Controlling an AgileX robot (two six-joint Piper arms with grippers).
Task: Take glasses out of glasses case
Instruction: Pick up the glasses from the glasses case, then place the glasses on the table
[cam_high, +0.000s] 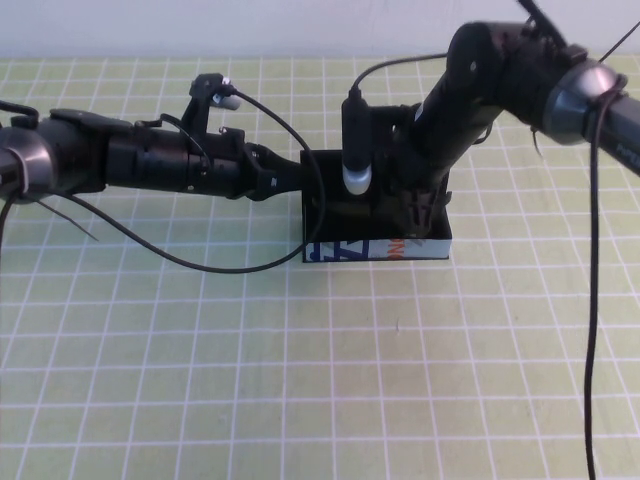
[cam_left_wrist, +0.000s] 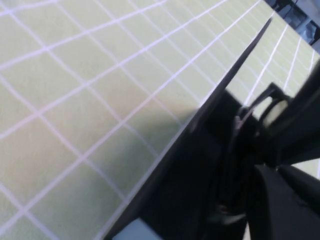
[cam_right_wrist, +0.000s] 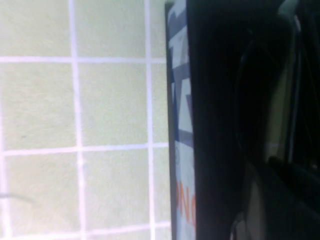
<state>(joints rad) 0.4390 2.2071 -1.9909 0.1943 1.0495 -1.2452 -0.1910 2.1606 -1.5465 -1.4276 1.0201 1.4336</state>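
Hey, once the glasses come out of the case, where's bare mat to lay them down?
The open grid mat in front of the glasses case is bare. The near-left corner is free too, past the looping cable. Crowded: left gripper at the case's left end, right gripper reaching into it.

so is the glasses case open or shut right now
Open: in the left wrist view the glasses case has its flap lifted. Right tool reaches inside; left tool is at its left end.

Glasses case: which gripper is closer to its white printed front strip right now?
Right. The right gripper reaches down into the glasses case just behind the front strip. The left gripper is at the case's left rear edge, farther from the strip.
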